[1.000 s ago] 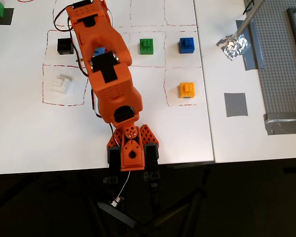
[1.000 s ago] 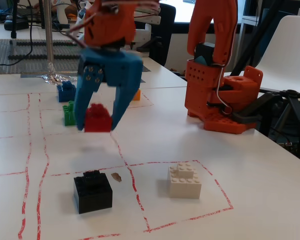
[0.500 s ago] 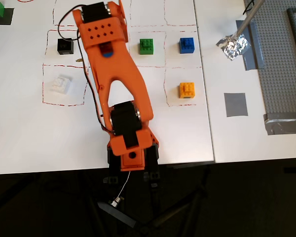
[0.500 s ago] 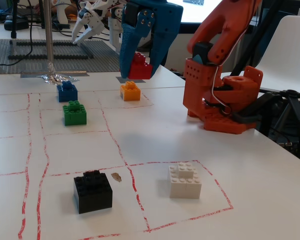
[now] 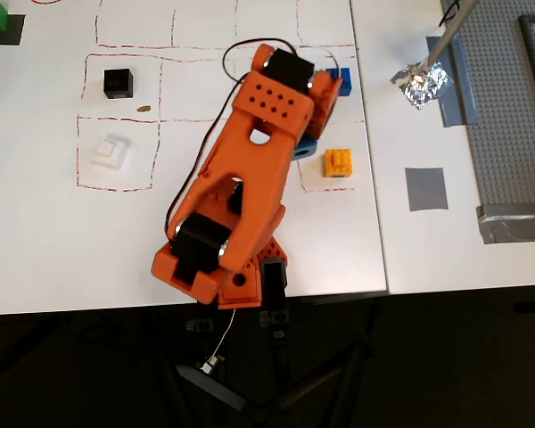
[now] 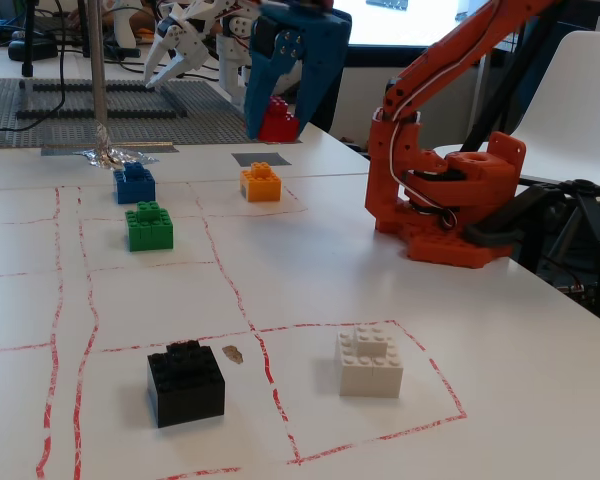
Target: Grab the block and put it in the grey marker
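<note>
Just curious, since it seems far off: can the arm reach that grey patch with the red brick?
Probably yes. The pincer holds the brick raised, the patch lies bare, and only the yellow brick sits nearby, low enough to pass over.

Overhead, the arm (image 5: 250,169) hides the hand and probably the block

A robotics lab: white table (image 6: 500,400) with red-drawn grid cells (image 6: 270,345), studded baseplate (image 5: 508,107), spare white robot grippers (image 6: 185,35).

Readable text: none in either view.
Brick (image 6: 370,360) tops: studs only, any lettering too small to tell.
Desk (image 6: 500,350): red lines, no writing.
</note>
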Available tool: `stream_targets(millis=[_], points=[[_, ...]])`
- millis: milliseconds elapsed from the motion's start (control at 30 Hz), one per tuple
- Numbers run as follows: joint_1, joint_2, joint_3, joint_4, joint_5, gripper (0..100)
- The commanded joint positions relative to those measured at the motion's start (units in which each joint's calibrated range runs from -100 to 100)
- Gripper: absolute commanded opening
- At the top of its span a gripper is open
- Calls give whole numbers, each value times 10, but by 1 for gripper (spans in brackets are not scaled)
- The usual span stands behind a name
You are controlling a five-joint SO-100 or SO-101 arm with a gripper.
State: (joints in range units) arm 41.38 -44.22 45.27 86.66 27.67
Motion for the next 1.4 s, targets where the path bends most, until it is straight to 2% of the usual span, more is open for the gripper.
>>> stream_targets(millis=[0, 300, 600, 1167, 1367], points=[[102, 53, -57, -45, 48, 0], [295, 245, -176, -146, 118, 0], [412, 406, -316, -202, 155, 0], [464, 602, -490, -215, 163, 0], [469, 628, -506, -222, 163, 7]])
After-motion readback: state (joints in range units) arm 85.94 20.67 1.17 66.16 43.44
